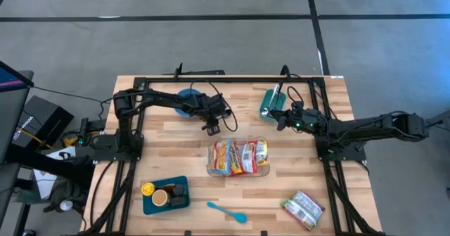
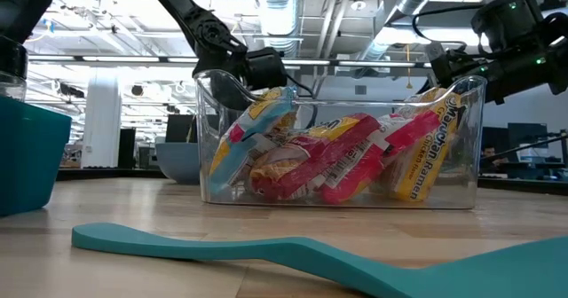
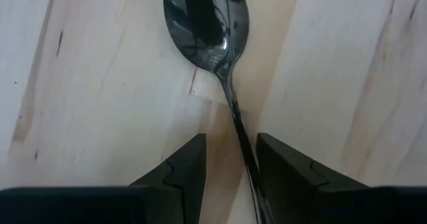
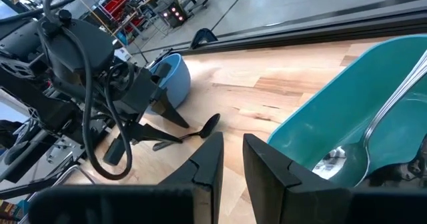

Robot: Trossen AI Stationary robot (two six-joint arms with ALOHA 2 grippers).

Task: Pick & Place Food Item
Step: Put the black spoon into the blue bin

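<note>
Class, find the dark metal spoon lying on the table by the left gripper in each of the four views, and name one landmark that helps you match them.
High view: not clearly visible; the left gripper covers that spot.
Low view: not in it.
Left wrist view: spoon on the wood, handle between the fingers.
Right wrist view: spoon beside the left gripper.
Shared landmark: blue bowl, also in the high view.

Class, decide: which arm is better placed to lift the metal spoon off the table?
Left. Its end effector already straddles the spoon handle; the right end effector hangs by the teal tray.
</note>
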